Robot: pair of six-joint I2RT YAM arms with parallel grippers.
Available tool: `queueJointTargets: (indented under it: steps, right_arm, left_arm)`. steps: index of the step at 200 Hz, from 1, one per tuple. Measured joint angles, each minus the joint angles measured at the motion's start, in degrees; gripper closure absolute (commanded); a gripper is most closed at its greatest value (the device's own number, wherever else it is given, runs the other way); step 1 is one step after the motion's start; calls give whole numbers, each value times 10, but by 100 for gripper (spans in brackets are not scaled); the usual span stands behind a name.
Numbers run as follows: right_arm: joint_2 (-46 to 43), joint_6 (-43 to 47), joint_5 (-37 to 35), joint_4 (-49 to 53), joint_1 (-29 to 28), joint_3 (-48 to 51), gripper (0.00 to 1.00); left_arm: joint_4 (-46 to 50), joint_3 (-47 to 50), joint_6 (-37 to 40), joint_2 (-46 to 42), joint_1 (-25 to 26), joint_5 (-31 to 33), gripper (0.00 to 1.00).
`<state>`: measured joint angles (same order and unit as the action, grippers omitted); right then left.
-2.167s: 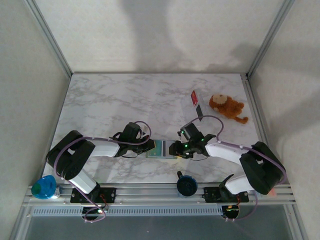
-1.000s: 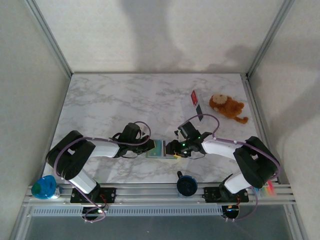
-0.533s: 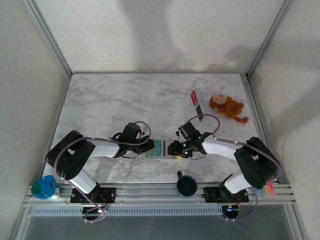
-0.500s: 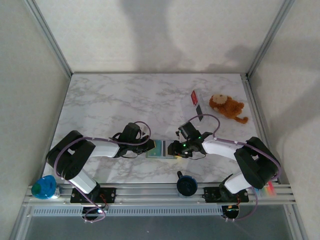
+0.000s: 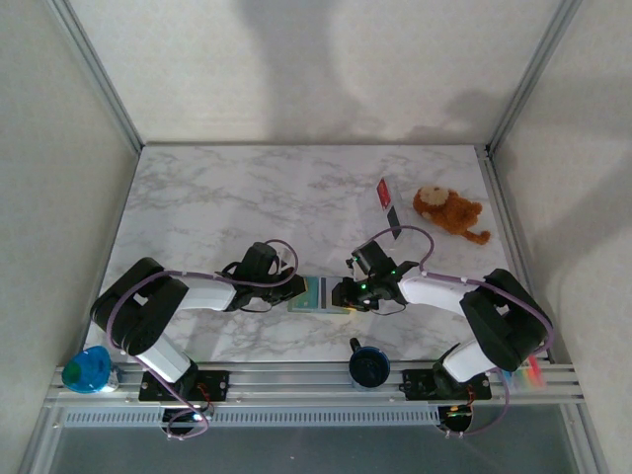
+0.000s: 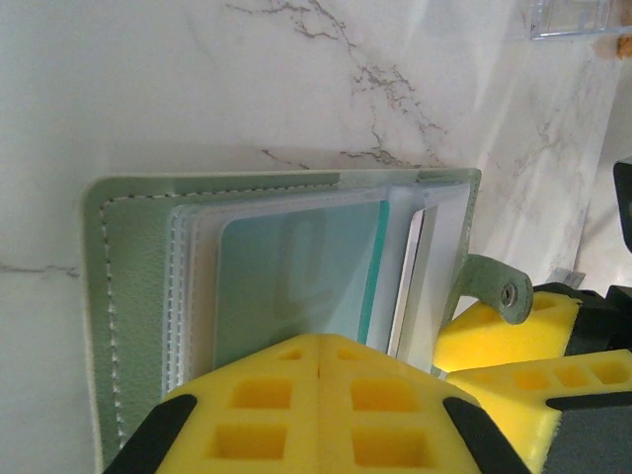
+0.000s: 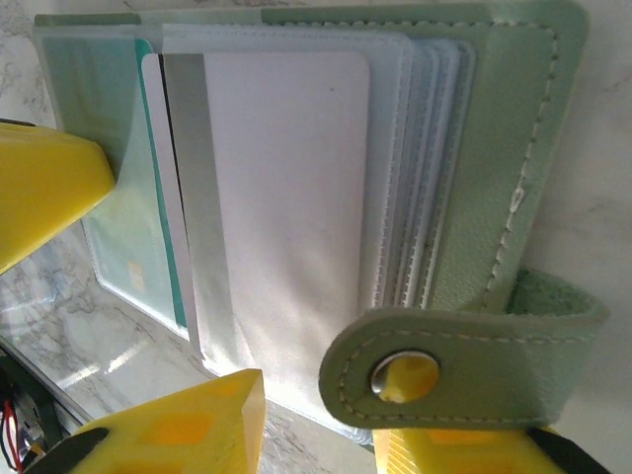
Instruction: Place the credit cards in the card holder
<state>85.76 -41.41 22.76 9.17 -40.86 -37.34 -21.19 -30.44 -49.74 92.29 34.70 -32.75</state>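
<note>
Far-left worktop (image 5: 217,197): open marble, free passage.
Far right: red card (image 5: 386,200), plush toy (image 5: 446,212).
Near edge: black round object (image 5: 369,365).

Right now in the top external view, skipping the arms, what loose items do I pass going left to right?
blue-green object on the near rail → card holder → red card → brown plush toy

Soft even light, perhaps slight close-up blur.
</note>
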Motion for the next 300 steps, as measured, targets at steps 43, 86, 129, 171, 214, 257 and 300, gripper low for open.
queueJointTargets:
  steps: [43,86,129,171,214,257,300]
  right_arm:
    - [6,-3,9,-17,0,3,65]
    - [11,-13,30,-53,0,14,71]
    - [11,-16,39,-66,0,19,76]
    - [7,-12,40,-66,0,19,76]
    - [-17,-5,45,-70,0,19,71]
    - [-21,-2,60,-88,0,19,70]
    - [-21,-2,71,-108,0,19,75]
  left_arm:
    - [0,0,0,0,0,0,100]
    - [0,0,0,0,0,0,100]
    - [0,0,0,0,0,0,100]
    - [1,0,0,0,0,0,100]
    - [14,0,0,-9,0,7,100]
    - [35,0,1,-19,0,11,100]
    - [50,2,2,-29,-3,11,100]
